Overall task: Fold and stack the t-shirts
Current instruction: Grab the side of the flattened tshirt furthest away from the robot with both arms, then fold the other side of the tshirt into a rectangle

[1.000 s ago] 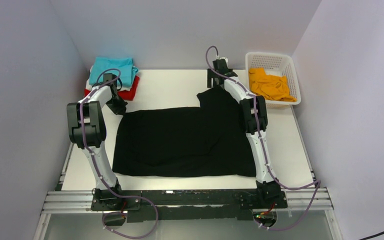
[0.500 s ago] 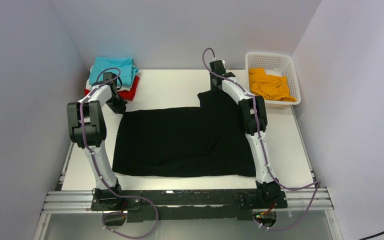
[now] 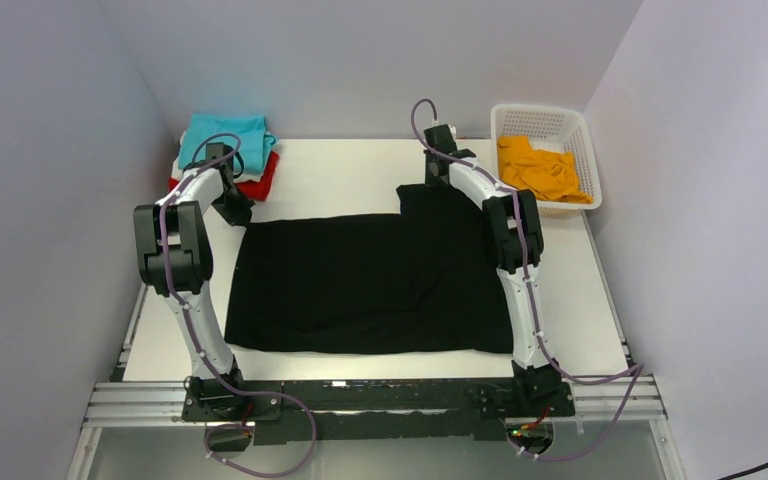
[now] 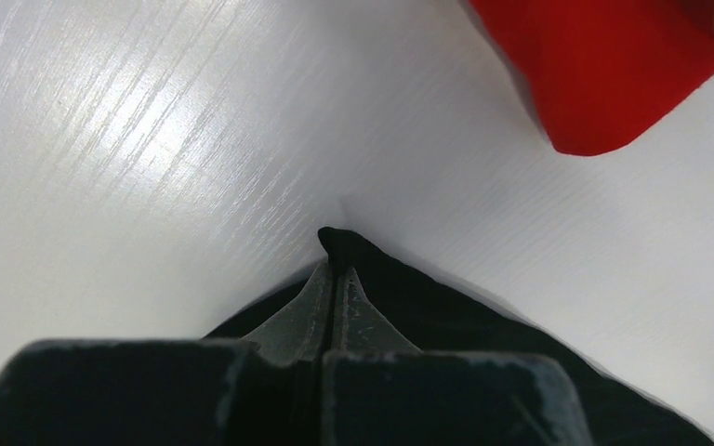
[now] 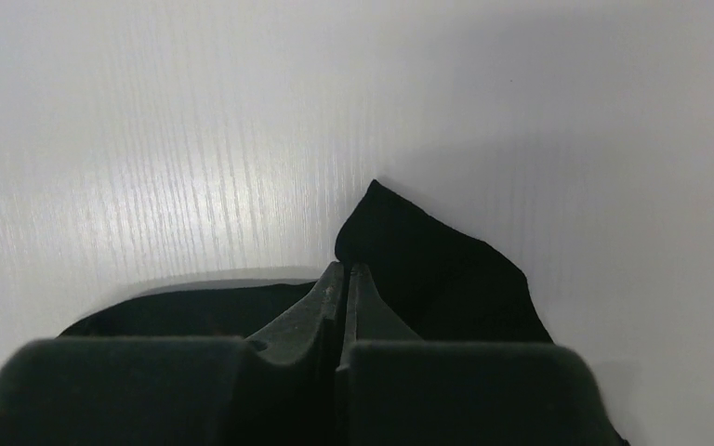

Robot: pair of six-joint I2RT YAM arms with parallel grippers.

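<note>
A large black t-shirt lies spread flat on the white table. My left gripper is shut on its far left corner; the black cloth tip pokes out past the closed fingers. My right gripper is shut on the far right corner, where a black flap sticks out beyond the fingers. Folded teal and red t-shirts are stacked at the back left. An orange t-shirt lies in the basket.
The white lattice basket stands at the back right corner. The red shirt's edge lies close beyond the left gripper. Walls close in the table at the left, back and right.
The right gripper came down toward the near side onto the black shirt's far right corner and closed on it. The left arm has not moved.
</note>
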